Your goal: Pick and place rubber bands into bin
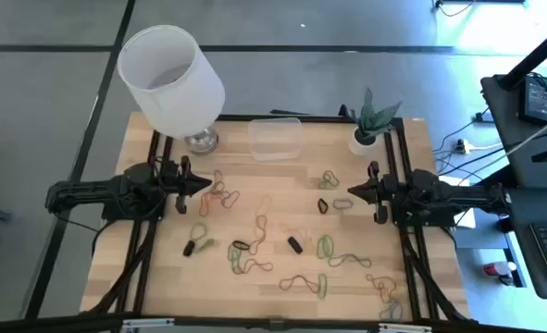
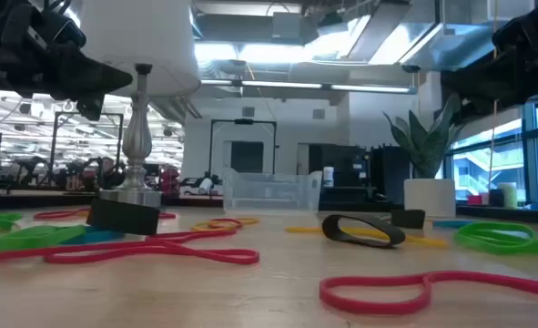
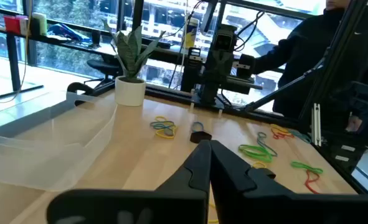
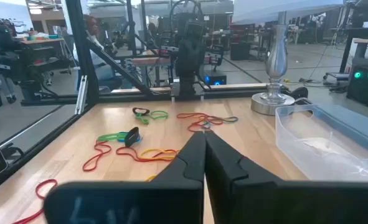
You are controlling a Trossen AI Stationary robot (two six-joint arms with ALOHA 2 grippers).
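Wooden slats of the counter (image 1: 273,277) fill the overhead view, framed by a black metal rail and set on a grey floor, with an office of desks, screens and windows visible beyond at counter height. Rubber bands (image 1: 245,252) in green, red, orange, yellow and black lie scattered across the middle and near part of the counter, some tangled in small clusters. The bin (image 1: 275,139), clear and shallow, sits at the far edge between a lamp (image 1: 173,79) with a large white shade and silver base and a small potted plant (image 1: 369,125) in a white pot; no bands can be made out inside it. The left end effector (image 1: 208,183) hovers above the counter's left side, fingers clenched together and holding nothing, with red and orange loops just beyond its tip. The right end effector (image 1: 351,192) hovers opposite over the right side, likewise clenched and empty, near a black band (image 1: 323,205) and a green one. A person (image 3: 320,56) in dark clothing stands beyond the counter's right side.
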